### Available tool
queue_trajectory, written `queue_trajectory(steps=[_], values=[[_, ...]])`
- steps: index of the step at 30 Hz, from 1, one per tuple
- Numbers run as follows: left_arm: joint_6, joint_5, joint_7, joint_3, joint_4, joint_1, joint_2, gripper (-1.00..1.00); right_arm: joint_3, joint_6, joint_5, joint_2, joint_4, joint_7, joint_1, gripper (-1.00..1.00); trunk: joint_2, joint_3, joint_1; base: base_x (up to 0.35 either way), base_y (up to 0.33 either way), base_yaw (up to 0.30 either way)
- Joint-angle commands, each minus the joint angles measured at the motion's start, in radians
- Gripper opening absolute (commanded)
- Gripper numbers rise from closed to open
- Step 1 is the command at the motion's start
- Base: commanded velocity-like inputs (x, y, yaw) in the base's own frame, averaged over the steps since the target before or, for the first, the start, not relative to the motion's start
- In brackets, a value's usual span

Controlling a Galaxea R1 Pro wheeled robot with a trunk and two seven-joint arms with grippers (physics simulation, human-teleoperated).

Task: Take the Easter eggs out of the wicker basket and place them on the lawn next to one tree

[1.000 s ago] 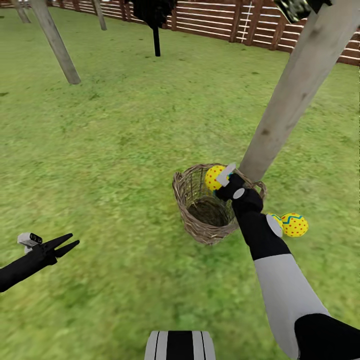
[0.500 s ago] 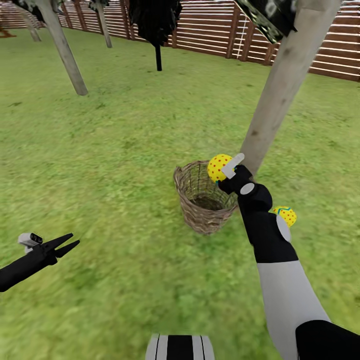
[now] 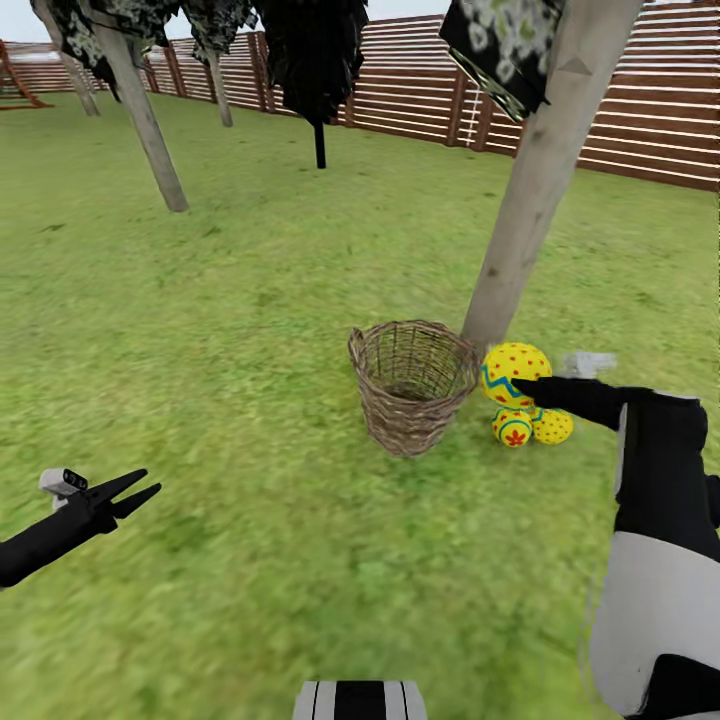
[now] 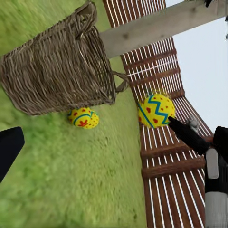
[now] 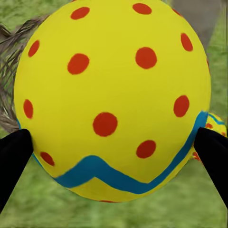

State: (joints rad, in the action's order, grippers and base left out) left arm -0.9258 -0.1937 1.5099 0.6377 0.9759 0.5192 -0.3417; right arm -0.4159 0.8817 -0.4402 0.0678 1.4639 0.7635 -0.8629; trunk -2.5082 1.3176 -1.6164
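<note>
The wicker basket point(image 3: 412, 385) stands upright on the lawn point(image 3: 250, 300), just left of the pale trunk of the tree point(image 3: 520, 210). My right gripper point(image 3: 525, 380) is shut on a yellow Easter egg point(image 3: 513, 368) with red dots and a blue zigzag, held right of the basket at the trunk's foot. Under it, two more eggs lie on the grass: one with a red flower mark point(image 3: 512, 428) and one dotted point(image 3: 552, 427). The right wrist view has the held egg point(image 5: 111, 99) between both fingers point(image 5: 14, 156). My left gripper point(image 3: 135, 492) hangs open, far to the left.
A brown slat fence point(image 3: 620, 130) runs behind the tree. A black-foliaged tree point(image 3: 317, 60) and other leaning pale trunks point(image 3: 150, 130) stand far back left. The left wrist view looks across at the basket point(image 4: 57, 76), the flower egg point(image 4: 83, 118) and the held egg point(image 4: 156, 110).
The head view has tilted up. My right arm has carried the egg from over the basket's rim to the right, down beside the trunk above the two lying eggs.
</note>
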Motion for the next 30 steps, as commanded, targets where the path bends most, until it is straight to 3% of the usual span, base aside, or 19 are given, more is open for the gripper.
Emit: queue_trajectory(steps=[1,4,6,7,9,11,13,15,19,22,28,30], values=[[-0.009,0.000,0.004,0.000,0.000,0.001,0.002,1.00,-0.073,0.022,-0.002,0.027,0.001,0.081,-0.001,-1.00,0.000,-0.003,0.001,-0.005,0.000,0.000],[-0.005,-0.006,0.007,0.004,0.000,0.001,0.020,1.00,-0.184,0.028,-0.006,0.064,-0.007,0.154,-0.001,-1.00,0.000,-0.003,0.001,-0.001,0.000,0.000],[-0.004,-0.007,0.012,0.004,0.002,0.001,0.035,1.00,-0.216,0.024,-0.022,0.082,-0.019,0.147,0.001,-1.00,0.000,-0.003,0.001,0.000,0.000,0.000],[-0.004,-0.007,0.015,0.002,0.006,0.001,0.051,1.00,-0.221,0.022,-0.065,0.083,-0.029,0.117,0.009,-1.00,0.000,-0.003,0.001,0.000,-0.006,0.000],[-0.003,-0.006,0.017,-0.001,0.014,0.001,0.088,1.00,-0.223,-0.015,-0.222,0.079,-0.081,-0.006,0.033,-1.00,0.000,-0.003,0.001,0.000,-0.193,0.000],[-0.002,-0.006,0.017,-0.012,0.019,0.001,0.100,1.00,-0.225,-0.090,-0.273,0.078,-0.150,-0.090,0.038,-1.00,0.000,-0.003,0.001,0.000,-0.296,0.000],[-0.002,-0.006,0.017,-0.029,0.030,0.001,0.109,1.00,-0.225,-0.132,-0.283,0.078,-0.229,-0.184,0.039,-1.00,0.000,-0.003,0.001,0.002,-0.327,0.000],[-0.002,-0.006,0.018,-0.034,0.034,0.001,0.124,1.00,-0.225,-0.141,-0.285,0.077,-0.257,-0.220,0.039,-1.00,0.000,-0.003,0.001,0.056,-0.333,0.000],[-0.002,-0.006,0.018,-0.035,0.037,0.001,0.172,1.00,-0.225,-0.145,-0.284,0.078,-0.263,-0.227,0.039,-1.00,0.000,-0.005,0.001,0.181,-0.264,-0.043],[-0.002,-0.006,0.018,-0.035,0.039,0.001,0.194,1.00,-0.228,-0.144,-0.284,0.085,-0.260,-0.224,0.039,-1.00,0.000,-0.008,0.001,0.299,-0.044,-0.199],[-0.003,-0.006,0.033,-0.043,0.072,0.000,0.200,1.00,-0.222,-0.148,-0.293,0.077,-0.284,-0.228,0.039,-1.00,0.000,-0.016,0.001,0.312,-0.003,-0.227],[-0.004,-0.006,0.038,-0.097,0.118,0.001,0.200,1.00,-0.221,-0.150,-0.293,0.076,-0.307,-0.229,0.039,-1.00,0.000,-0.017,0.001,0.313,0.000,-0.264]])
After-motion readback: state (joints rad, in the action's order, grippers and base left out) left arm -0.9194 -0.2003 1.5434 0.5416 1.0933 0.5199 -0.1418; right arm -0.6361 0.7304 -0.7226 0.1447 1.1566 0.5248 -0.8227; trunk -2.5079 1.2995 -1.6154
